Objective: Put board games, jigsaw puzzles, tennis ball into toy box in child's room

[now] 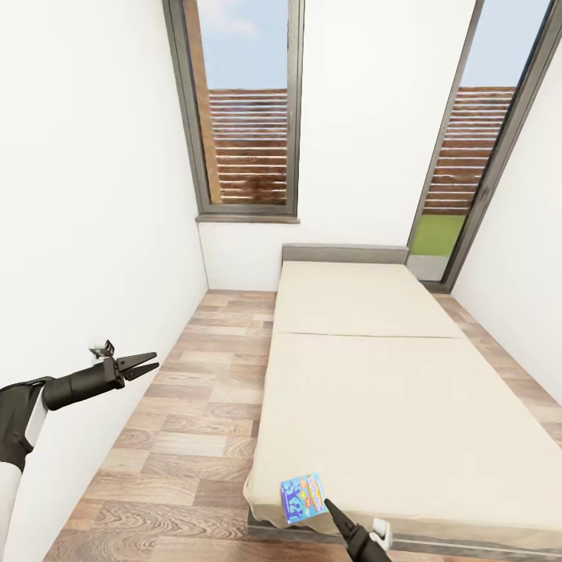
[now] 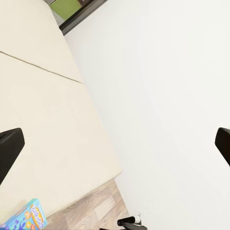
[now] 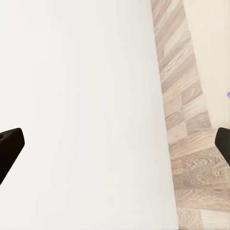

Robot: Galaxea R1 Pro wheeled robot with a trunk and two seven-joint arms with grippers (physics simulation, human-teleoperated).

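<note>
While the robot stands at the near end of the bed (image 1: 406, 375), the head view shows a cream mattress running away toward two tall windows (image 1: 246, 109), with wood-plank floor (image 1: 195, 406) on its left and white walls on both sides. One board game (image 1: 304, 496), the light blue box with cartoon art, lies flat on the near left corner of the mattress, close to the edge. The right gripper (image 1: 328, 506) points at it from the near side, its dark tip just beside the box's near right corner; I judge this is the approach to a pick, but I cannot tell from this angle whether its fingers are parted or together. The left gripper (image 1: 147, 364) is held out over the floor on the left, well apart from the bed, its two fingers slightly spread and holding nothing, probably kept out of the way.

From the left wrist view, the fingers (image 2: 10, 151) stand wide apart at the frame's edges with nothing between them. Beyond them lie the mattress, a white wall, and the blue box (image 2: 28, 218) on the corner by the floor.

From the right wrist view, the fingertips (image 3: 9, 148) are likewise spread wide, empty, facing a white wall and a strip of plank floor. So the box rests ungrasped on the bed.
</note>
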